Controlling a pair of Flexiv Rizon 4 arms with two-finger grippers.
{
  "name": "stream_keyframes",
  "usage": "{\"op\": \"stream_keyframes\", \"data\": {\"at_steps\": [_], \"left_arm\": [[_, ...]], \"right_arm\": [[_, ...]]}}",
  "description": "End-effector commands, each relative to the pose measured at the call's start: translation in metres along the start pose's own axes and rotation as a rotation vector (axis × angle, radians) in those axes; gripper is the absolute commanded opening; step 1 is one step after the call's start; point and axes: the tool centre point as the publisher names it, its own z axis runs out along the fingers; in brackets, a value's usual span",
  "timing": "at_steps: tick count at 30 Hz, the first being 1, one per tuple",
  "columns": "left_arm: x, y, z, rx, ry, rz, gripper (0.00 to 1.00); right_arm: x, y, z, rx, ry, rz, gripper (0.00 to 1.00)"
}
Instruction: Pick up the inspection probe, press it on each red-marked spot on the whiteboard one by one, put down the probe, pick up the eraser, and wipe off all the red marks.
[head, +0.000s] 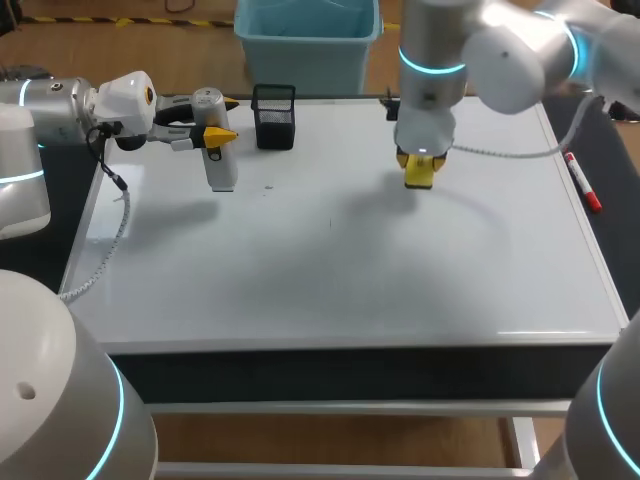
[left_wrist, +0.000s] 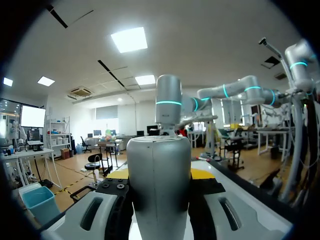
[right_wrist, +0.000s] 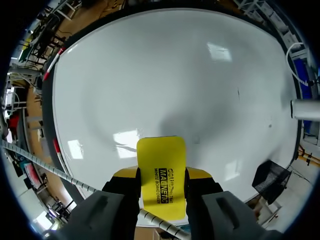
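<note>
Just left of black mesh holder (head: 274, 117): left gripper (head: 222, 118), jaws pinching upright silver probe (head: 221, 170) over whiteboard (head: 330, 260). Well right of holder: right gripper (right_wrist: 162, 176), jaws clamping yellow eraser (right_wrist: 161, 155) above whiteboard.

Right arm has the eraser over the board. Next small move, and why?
Probably set the yellow rectangular eraser, gripped in the right end effector, down at the back of the whiteboard: no red marks show, only faint dark specks. The left end effector holds the grey cylindrical probe aside.
</note>
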Motion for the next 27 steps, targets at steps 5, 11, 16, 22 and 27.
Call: {"op": "stream_keyframes", "data": {"at_steps": [5,11,16,22,27], "left_arm": [[-0.001,0.0,0.0,0.003,0.003,0.001,0.0],[-0.001,0.0,0.0,0.003,0.003,0.001,0.0],[-0.001,0.0,0.0,0.003,0.003,0.001,0.0],[-0.001,0.0,0.0,0.003,0.003,0.001,0.0],[-0.001,0.0,0.0,0.003,0.003,0.001,0.0]], "right_arm": [[-0.023,-0.039,0.008,-0.044,0.009,-0.02,0.0],[-0.039,-0.054,0.016,-0.056,0.015,-0.046,0.0],[-0.043,-0.062,0.022,-0.068,0.018,-0.071,0.0],[-0.04,-0.071,0.028,-0.086,0.011,-0.073,0.0],[-0.039,-0.076,0.031,-0.102,-0.015,-0.097,0.0]]}}
